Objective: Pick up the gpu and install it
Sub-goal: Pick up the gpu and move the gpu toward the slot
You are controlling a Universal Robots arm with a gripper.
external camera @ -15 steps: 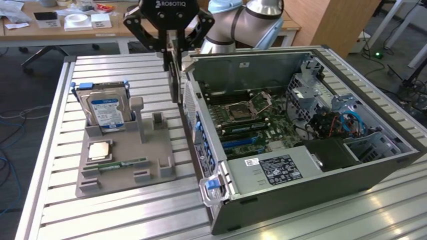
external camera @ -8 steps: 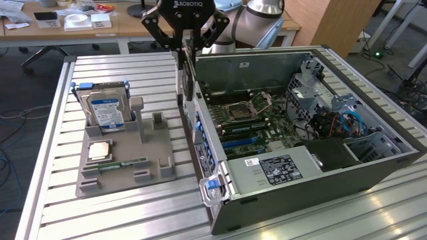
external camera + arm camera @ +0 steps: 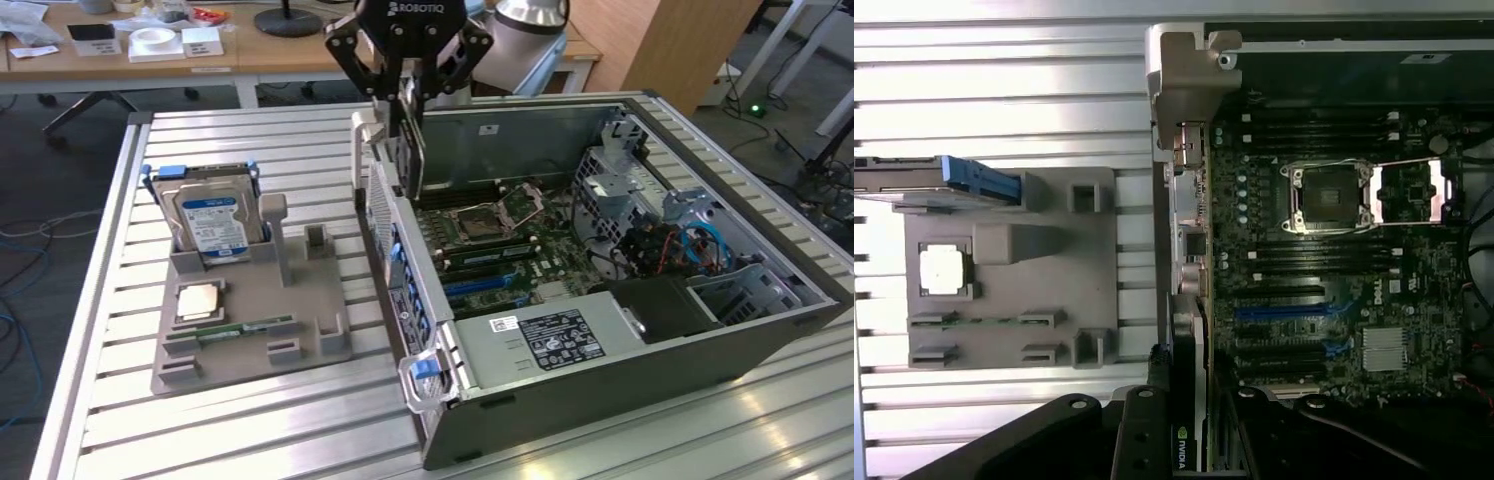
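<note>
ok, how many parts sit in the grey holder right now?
3. The hard drive stands upright at the far end of the grey holder, a square processor chip lies flat midway, and the green memory stick lies along its near edge. None seem hidden.

Exterior camera sits high, angled down over the slatted table [image 3: 240, 420]: grey parts tray [image 3: 314, 310] at nine o'clock, open computer case [image 3: 641, 400] at three. Wrist camera looks straight down past the gripper [image 3: 1192, 410], close over the case's edge. Both catch tray and motherboard [image 3: 514, 250].
</note>
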